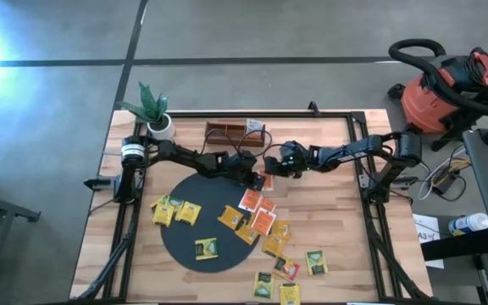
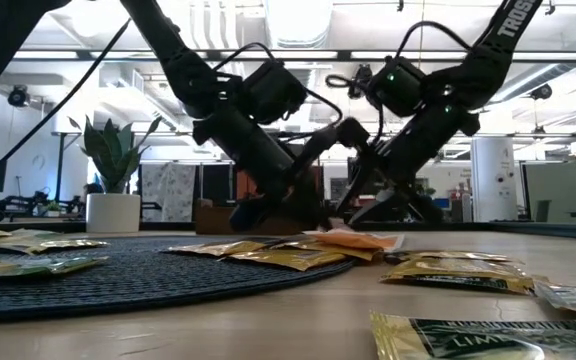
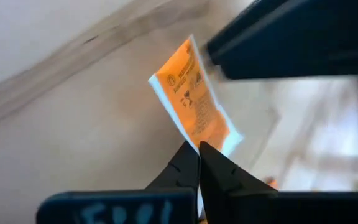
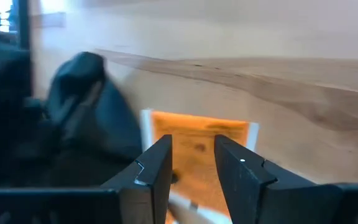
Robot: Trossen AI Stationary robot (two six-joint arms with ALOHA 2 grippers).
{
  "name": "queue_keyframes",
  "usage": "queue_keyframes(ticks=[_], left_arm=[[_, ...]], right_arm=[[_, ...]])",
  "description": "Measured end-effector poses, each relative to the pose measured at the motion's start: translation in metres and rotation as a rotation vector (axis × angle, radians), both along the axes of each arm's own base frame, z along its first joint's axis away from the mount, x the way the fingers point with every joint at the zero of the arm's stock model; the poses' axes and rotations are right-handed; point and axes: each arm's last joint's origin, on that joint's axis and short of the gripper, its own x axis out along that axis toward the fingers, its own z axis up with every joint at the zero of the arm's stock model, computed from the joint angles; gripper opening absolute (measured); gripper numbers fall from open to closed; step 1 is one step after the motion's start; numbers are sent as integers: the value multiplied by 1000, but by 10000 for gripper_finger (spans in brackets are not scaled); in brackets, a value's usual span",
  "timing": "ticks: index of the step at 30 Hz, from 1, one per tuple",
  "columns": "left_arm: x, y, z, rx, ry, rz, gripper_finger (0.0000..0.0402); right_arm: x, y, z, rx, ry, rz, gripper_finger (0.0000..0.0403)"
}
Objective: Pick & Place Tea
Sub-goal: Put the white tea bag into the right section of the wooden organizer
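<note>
An orange-red tea packet sits between my two grippers, just past the far edge of the black round mat; it also shows in the high view. My left gripper is shut on it. My right gripper is open and faces it from the table's right, its fingers apart just in front of the packet's face. Several yellow, green and orange-red packets lie on the mat and on the wood near it. My left gripper pinches the orange-red packet by its near edge between its two fingertips. It comes from the table's left, slanting down. The packet sticks out ahead of the fingers, tilted, low over the wood. I cannot tell whether its far end touches the table.
A brown wooden compartment tray stands at the table's far edge behind the grippers. A potted plant stands at the far left corner. A red shop vacuum stands off the table at the right. Bare wood lies at the near left.
</note>
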Motion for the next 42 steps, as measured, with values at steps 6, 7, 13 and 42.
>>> queue_keyframes(ticks=[6, 7, 13, 42], left_arm=[[-6, -4, 14, 117, 30, -9, 1], [-8, -5, 20, 155, 35, -11, 1], [-26, -25, 73, 527, 51, -77, 0], [-89, -143, 165, 2195, 774, -951, 0]], right_arm=[[-4, -1, 26, -59, -84, 18, 118], [-5, -2, 30, -68, -99, 20, 118], [-14, -5, 58, -98, -190, 2, 118], [2, -31, 108, 242, -592, 465, 118]])
